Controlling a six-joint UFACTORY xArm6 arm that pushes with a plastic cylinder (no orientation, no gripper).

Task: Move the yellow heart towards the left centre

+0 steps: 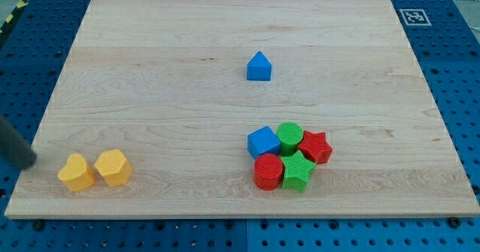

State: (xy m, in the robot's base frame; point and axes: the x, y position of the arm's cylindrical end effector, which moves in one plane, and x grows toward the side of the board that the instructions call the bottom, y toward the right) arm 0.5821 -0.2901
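Observation:
The yellow heart [76, 172] lies near the board's bottom left corner. A yellow hexagon [113, 167] sits right beside it, on its right, nearly touching. My tip [30, 163] is at the board's left edge, a short way left of the yellow heart and apart from it. The rod runs off the view's left edge.
A blue pointed block [259, 67] stands alone at upper centre. A tight cluster at lower right holds a blue cube [263, 142], green cylinder [289, 137], red star [316, 147], red cylinder [268, 170] and green star [298, 170]. A marker tag [414, 16] is at top right.

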